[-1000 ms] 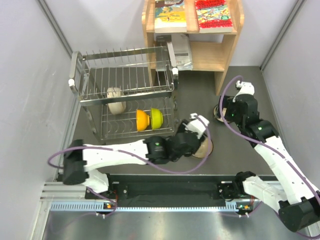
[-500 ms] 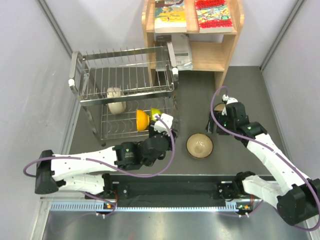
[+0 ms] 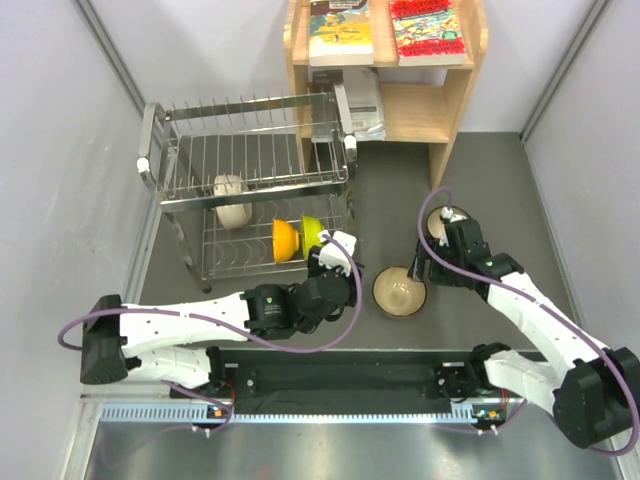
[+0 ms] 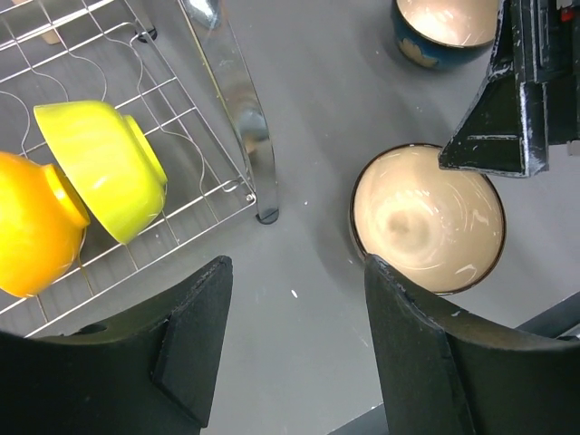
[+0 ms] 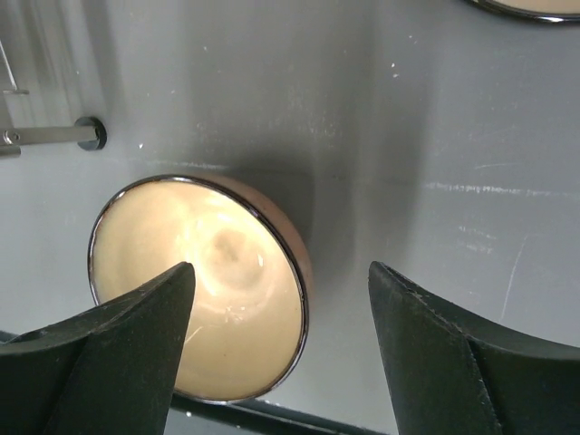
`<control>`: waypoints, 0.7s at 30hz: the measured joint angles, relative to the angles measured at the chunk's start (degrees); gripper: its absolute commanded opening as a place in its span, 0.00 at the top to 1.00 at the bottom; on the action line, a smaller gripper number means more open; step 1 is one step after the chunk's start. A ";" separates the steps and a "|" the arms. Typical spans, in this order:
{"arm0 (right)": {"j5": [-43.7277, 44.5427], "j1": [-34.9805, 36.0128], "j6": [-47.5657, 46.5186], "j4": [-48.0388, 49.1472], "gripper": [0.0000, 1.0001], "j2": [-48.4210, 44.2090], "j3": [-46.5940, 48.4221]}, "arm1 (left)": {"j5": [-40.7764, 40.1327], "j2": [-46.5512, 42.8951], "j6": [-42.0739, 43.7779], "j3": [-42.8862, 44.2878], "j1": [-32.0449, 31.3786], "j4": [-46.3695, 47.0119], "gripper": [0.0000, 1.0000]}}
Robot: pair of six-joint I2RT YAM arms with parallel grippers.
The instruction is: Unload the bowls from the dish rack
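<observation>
The steel-wire dish rack (image 3: 250, 150) stands upright, holding the cream-white bowl (image 3: 231, 200), orange bowl (image 3: 285, 240) and yellow-green bowl (image 3: 313, 234) on edge. The pinkish-brown bowl (image 3: 399, 291) sits mouth-up on the table (image 3: 400, 180) near the rack's right side. The teal-blue bowl (image 4: 444, 27) sits mouth-up just beyond it.

Right of the dish rack (image 3: 255, 150), the teal bowl (image 4: 444, 27) is cut off at the left wrist view's top edge and, from above, mostly hidden under the right arm (image 3: 530, 305).
</observation>
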 measured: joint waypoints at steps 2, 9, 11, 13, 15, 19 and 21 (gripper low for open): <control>0.15 0.00 0.33 0.57 0.24 0.02 -0.39 | 0.00 -0.02 -0.11 0.00 0.00 0.02 0.35; 0.57 0.52 1.38 2.75 0.36 4.83 -1.55 | -0.07 -0.02 -0.96 0.00 0.00 -0.31 0.35; 1.05 0.79 1.53 3.02 0.44 5.97 -1.86 | -0.22 -0.09 -1.36 -0.11 0.00 -0.39 0.35; 1.77 1.25 1.97 3.32 0.49 6.82 -1.95 | -0.31 -0.33 -1.77 -0.33 0.00 -0.44 0.35; 2.56 1.60 2.38 3.63 0.51 7.08 -2.05 | -0.46 -0.48 -2.16 -0.35 0.00 -0.46 0.35; 3.80 2.03 2.64 3.74 0.68 7.08 -2.12 | -0.52 -0.57 -2.56 -0.35 0.00 -0.52 0.35; 3.98 2.49 2.86 3.85 0.77 7.02 -2.12 | -0.68 -0.57 -2.75 -0.35 0.00 -0.72 0.35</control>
